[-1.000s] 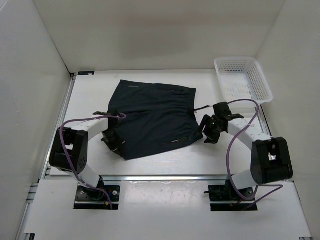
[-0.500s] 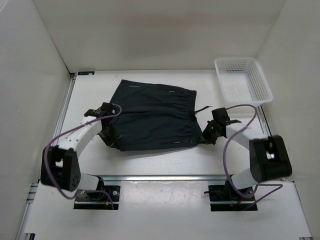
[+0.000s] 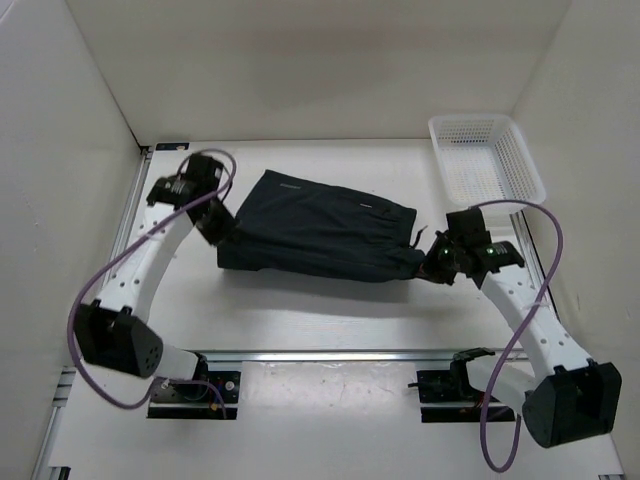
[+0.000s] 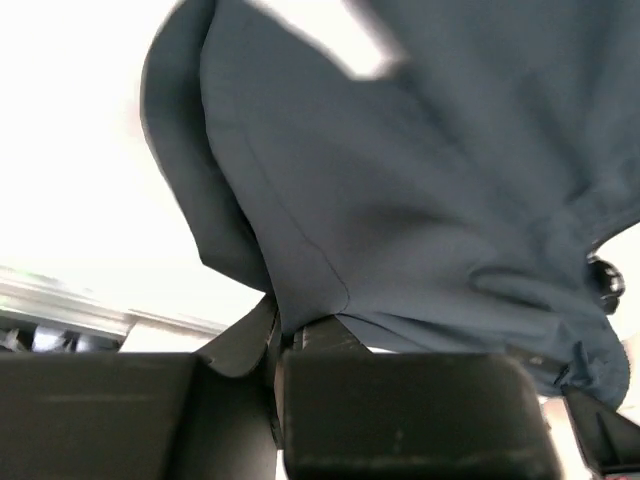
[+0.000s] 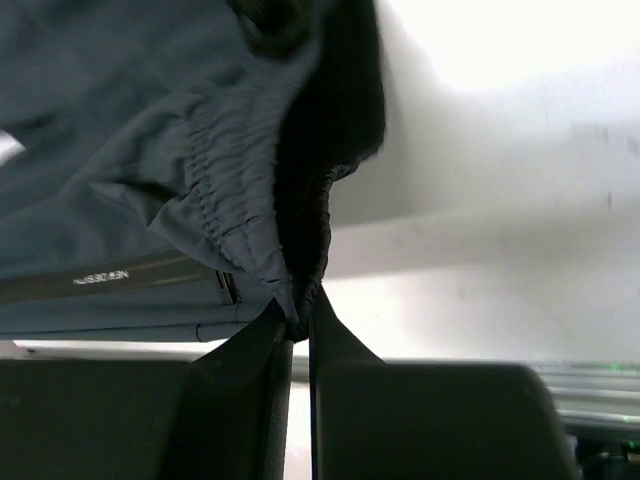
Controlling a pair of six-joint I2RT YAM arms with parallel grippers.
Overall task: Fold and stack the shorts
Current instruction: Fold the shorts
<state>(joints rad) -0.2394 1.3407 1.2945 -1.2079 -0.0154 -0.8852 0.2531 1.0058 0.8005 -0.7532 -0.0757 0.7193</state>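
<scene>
Now that both ends are pinched, the shorts [image 3: 320, 232] have been drawn from flat into a narrower band across mid-table.
Left gripper [image 3: 215, 228] is seen clamped tight on the left end, right gripper [image 3: 437, 262] newly closed on the gathered waistband; a fold is judged under way. Bare table [image 3: 330, 310] is left along the near edge; basket [image 3: 487, 160] noted well apart, far right corner.

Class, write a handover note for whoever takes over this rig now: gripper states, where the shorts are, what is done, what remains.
Left gripper: shut on the shorts, left end.
Right gripper: shut on their waistband corner.
Shorts: stretched between both arms over the table, apparently mid-fold.
Done: both ends gripped.
Left: lay down, finish folding, stack.
White basket sits far right.
</scene>
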